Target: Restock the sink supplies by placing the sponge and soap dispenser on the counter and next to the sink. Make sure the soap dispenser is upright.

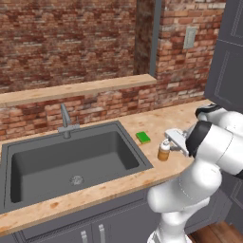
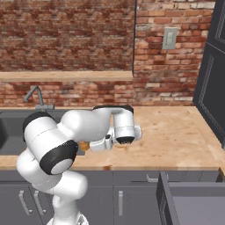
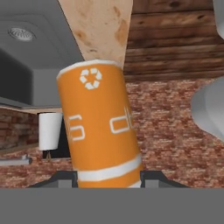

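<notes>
Right now the soap dispenser [image 1: 163, 151] is held upright above the tabletop [image 1: 156, 118], close to the front edge and just off the sink's [image 1: 71, 161] front right corner. Its orange body looms large in the hand view [image 3: 98, 127], rolled upside down there, with a white recycling mark and a white band on it. The tool [image 3: 109, 177] has the bottle between its two dark fingertips [image 3: 151, 177], one on each side, pinching the soap dispenser high on the body. From the left base view the tool reaches in from the right and meets the bottle at its side; from the right base view the arm's white wrist [image 2: 124, 127] covers most of it, and a sliver of orange [image 2: 83, 145] peeks out.

The sponge [image 1: 143, 137] lies flat on the tabletop behind the bottle, just beside the sink's right rim, apart from the bottle. The faucet [image 1: 65, 121] rises at the sink's back edge. A brick wall [image 1: 71, 42] with a wooden ledge [image 1: 78, 89] runs behind.
</notes>
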Controlling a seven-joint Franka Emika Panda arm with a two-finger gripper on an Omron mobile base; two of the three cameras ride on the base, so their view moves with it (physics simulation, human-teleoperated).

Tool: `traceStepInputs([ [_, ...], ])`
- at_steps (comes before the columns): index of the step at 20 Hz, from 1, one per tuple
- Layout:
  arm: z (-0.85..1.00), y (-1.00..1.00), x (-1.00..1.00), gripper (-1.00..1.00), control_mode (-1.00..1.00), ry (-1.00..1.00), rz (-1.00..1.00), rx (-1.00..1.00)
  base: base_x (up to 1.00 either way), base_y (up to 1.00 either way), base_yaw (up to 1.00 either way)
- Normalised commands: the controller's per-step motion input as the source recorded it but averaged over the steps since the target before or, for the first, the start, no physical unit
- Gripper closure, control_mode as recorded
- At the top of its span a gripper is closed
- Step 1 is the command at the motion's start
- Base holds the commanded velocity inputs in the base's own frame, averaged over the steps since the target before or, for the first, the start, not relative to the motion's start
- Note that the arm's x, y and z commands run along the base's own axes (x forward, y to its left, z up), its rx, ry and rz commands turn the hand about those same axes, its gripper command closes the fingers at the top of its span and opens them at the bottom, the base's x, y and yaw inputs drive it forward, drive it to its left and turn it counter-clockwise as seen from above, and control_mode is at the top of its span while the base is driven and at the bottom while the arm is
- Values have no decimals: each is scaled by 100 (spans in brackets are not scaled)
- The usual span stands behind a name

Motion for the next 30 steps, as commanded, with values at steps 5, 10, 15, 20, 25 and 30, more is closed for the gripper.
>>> traceStepInputs([
  [5,-12,0,4,100,-100,0,0,0,0,0,0],
  [10,-12,0,9,100,-100,0,0,0,0,0,0],
  [15,-14,0,10,100,-100,0,0,0,0,0,0],
  [20,-10,0,9,100,-100,0,0,0,0,0,0],
  [25,-11,0,10,100,-100,0,0,0,0,0,0],
  [30,-9,0,13,100,-100,0,0,0,0,0,0],
])
